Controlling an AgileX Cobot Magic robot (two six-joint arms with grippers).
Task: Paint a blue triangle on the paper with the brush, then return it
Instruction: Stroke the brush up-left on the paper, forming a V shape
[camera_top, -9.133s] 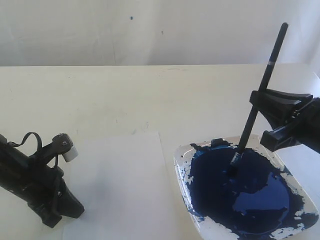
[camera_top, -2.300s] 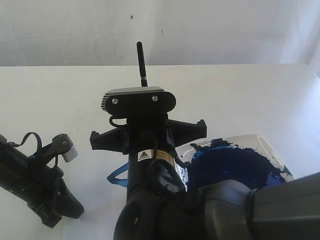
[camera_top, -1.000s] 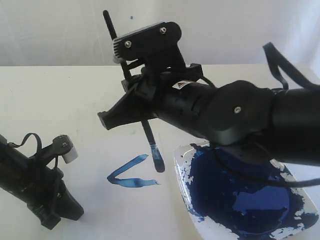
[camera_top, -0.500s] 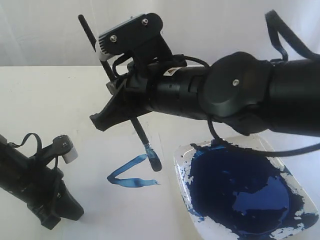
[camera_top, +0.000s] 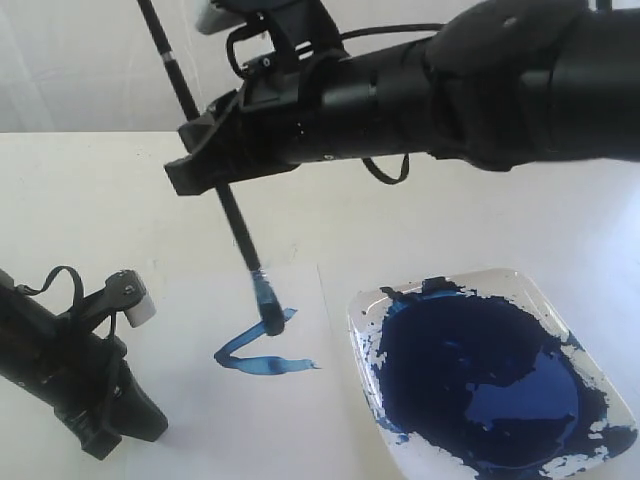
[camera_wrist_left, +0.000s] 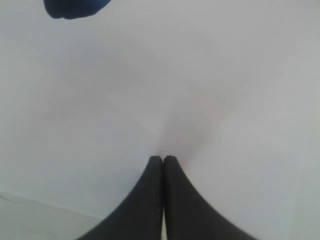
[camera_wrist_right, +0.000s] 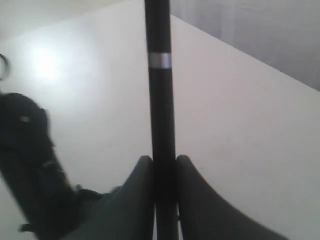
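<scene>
My right gripper (camera_top: 205, 160) reaches across from the right and is shut on the black handle of the brush (camera_top: 235, 225). The brush slants down toward the paper (camera_top: 200, 320). Its blue-stained tip (camera_top: 268, 315) hovers in front of the right part of the upper stroke. The blue triangle (camera_top: 270, 365) shows as two uneven strokes that join at the left and gape at the right. In the right wrist view the handle (camera_wrist_right: 161, 100) stands between my right gripper's (camera_wrist_right: 164, 160) closed fingers. My left gripper (camera_top: 140, 420) lies shut and empty at the paper's near left, with its fingers (camera_wrist_left: 150, 200) pressed together.
A white square paint tray (camera_top: 535, 290) holding a dark blue pool stands just right of the paper. My right arm (camera_top: 450, 80) spans the upper part of the exterior view. The left arm (camera_top: 60, 370) lies low at the front left. A pale wall backs the table.
My right arm has risen and swung left. The brush tip has travelled left from the paint in the tray to hover in front of the right part of the upper stroke. The left arm has not moved.
</scene>
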